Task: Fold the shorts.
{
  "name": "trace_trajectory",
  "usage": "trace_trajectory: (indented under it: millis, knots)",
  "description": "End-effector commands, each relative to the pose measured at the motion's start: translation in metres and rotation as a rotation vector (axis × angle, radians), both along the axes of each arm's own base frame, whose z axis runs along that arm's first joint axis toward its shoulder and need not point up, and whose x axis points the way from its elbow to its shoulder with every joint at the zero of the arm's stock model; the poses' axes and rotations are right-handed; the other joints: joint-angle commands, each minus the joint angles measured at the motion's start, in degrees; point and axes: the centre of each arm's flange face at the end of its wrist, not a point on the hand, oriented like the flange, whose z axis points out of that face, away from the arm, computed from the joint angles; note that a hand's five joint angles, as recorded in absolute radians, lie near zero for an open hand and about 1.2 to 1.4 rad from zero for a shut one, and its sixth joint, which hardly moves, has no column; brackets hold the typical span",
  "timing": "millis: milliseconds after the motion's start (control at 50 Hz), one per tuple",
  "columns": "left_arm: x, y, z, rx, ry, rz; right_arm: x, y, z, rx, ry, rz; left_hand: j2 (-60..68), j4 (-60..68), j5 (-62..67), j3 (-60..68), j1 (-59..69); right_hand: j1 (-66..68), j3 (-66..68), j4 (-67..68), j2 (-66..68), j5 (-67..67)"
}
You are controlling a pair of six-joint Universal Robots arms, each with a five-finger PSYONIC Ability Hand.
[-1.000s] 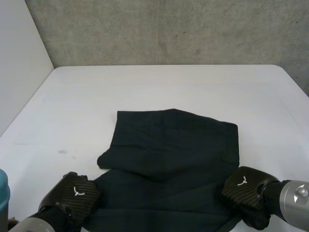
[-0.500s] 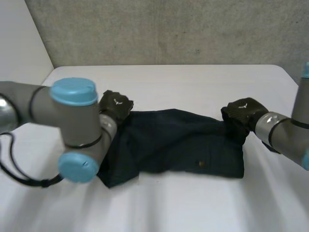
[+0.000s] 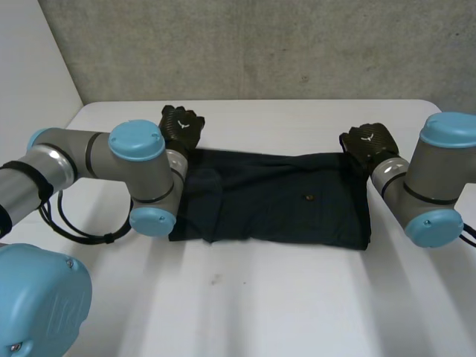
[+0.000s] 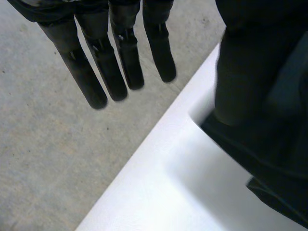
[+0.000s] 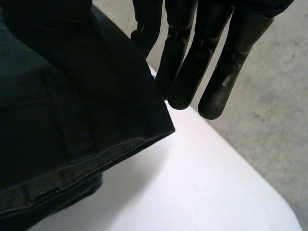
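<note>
The dark shorts (image 3: 275, 201) lie folded in a long band across the middle of the white table (image 3: 297, 305). My left hand (image 3: 182, 125) is at their far left corner. Its fingers (image 4: 110, 62) point straight out past the table's far edge, holding nothing, with the thumb beside the cloth (image 4: 269, 163). My right hand (image 3: 370, 141) is at the far right corner. In the right wrist view the cloth (image 5: 57, 120) rises from the table to that hand (image 5: 192, 57), pinched between straight fingers and the thumb.
My left arm (image 3: 141, 178) bends over the table at the shorts' left end, and my right arm (image 3: 435, 186) stands at their right end. A grey concrete floor shows beyond the table's far edge. A small speck (image 3: 216, 280) marks the near table.
Both hands carried the shorts' near edge from the front of the table over to the far edge, folding them in half. The left hand's fingers have straightened off the cloth.
</note>
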Motion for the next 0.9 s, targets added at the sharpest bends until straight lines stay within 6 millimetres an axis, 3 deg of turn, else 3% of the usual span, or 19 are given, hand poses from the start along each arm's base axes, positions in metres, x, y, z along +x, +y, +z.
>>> trace_trajectory:
  millis: [20, 100, 140, 220, 340, 440, 500, 560, 580, 600, 640, 740, 900]
  knots:
    - [0.004, 0.009, 0.028, 0.005, 0.050, -0.059, 0.002, 0.000, 0.001, -0.033, -0.007, 0.013, -15.77, -15.99, -16.05, -16.45, -14.61, -41.42, -53.20, -53.68, -53.00, -52.20]
    - [0.014, 0.025, 0.047, 0.045, 0.059, -0.097, -0.006, 0.007, 0.021, -0.041, -0.027, -0.006, -24.38, -24.60, -24.65, -25.06, -23.22, -45.86, -57.63, -58.11, -57.44, -56.64]
    - [0.022, 0.036, 0.060, 0.065, 0.060, -0.102, -0.010, 0.021, 0.036, -0.038, -0.037, -0.001, -24.55, -24.77, -24.82, -25.23, -23.39, -45.86, -57.63, -58.11, -57.44, -56.64]
    - [0.035, 0.061, 0.072, 0.122, 0.055, -0.106, -0.014, 0.040, 0.048, -0.019, -0.043, 0.000, -24.38, -24.61, -24.66, -25.06, -23.23, -45.86, -57.63, -58.11, -57.44, -56.64]
    - [0.044, 0.093, 0.063, 0.227, 0.058, -0.158, -0.023, 0.074, 0.043, 0.107, -0.033, -0.007, -22.53, -22.76, -22.81, -23.21, -21.38, -45.86, -57.63, -58.11, -57.44, -56.64]
    - [0.047, 0.111, 0.040, 0.314, 0.023, -0.225, -0.029, 0.097, 0.027, 0.265, -0.034, -0.018, -17.17, -17.39, -17.44, -17.85, -16.01, -45.86, -57.63, -58.11, -57.44, -56.64]
    - [0.049, 0.109, 0.034, 0.327, 0.022, -0.215, -0.031, 0.105, 0.017, 0.315, -0.041, -0.028, -11.79, -12.01, -12.06, -12.47, -10.63, -45.86, -57.63, -58.11, -57.44, -56.64]
    - [0.050, 0.105, 0.030, 0.333, 0.022, -0.202, -0.032, 0.106, 0.012, 0.316, -0.048, -0.031, 1.31, 1.09, 1.04, 0.63, 2.47, -44.93, -56.71, -57.19, -56.51, -55.71]
    - [0.051, 0.103, 0.027, 0.336, 0.019, -0.197, -0.032, 0.105, 0.008, 0.313, -0.053, -0.032, 6.85, 6.63, 6.57, 6.17, 8.01, -43.27, -55.04, -55.52, -54.85, -54.05]
    - [0.054, 0.097, 0.019, 0.348, 0.015, -0.175, -0.032, 0.104, 0.006, 0.307, -0.058, -0.034, 21.23, 21.00, 20.95, 20.55, 22.38, -42.09, -53.86, -54.34, -53.66, -52.86]
    - [0.059, 0.088, 0.013, 0.351, 0.014, -0.140, -0.032, 0.101, -0.004, 0.302, -0.064, -0.035, 30.42, 30.20, 30.15, 29.74, 31.58, -41.07, -52.84, -53.32, -52.65, -51.85]
    - [0.074, 0.072, 0.007, 0.346, 0.007, -0.032, -0.030, 0.094, -0.015, 0.278, -0.071, -0.033, 36.18, 35.95, 35.90, 35.50, 37.33, -37.04, -48.81, -49.29, -48.61, -47.81]
    - [0.082, 0.070, 0.002, 0.357, -0.006, 0.015, -0.030, 0.090, -0.032, 0.304, -0.059, -0.045, 35.34, 35.11, 35.06, 34.65, 36.49, -33.16, -44.94, -45.42, -44.74, -43.94]
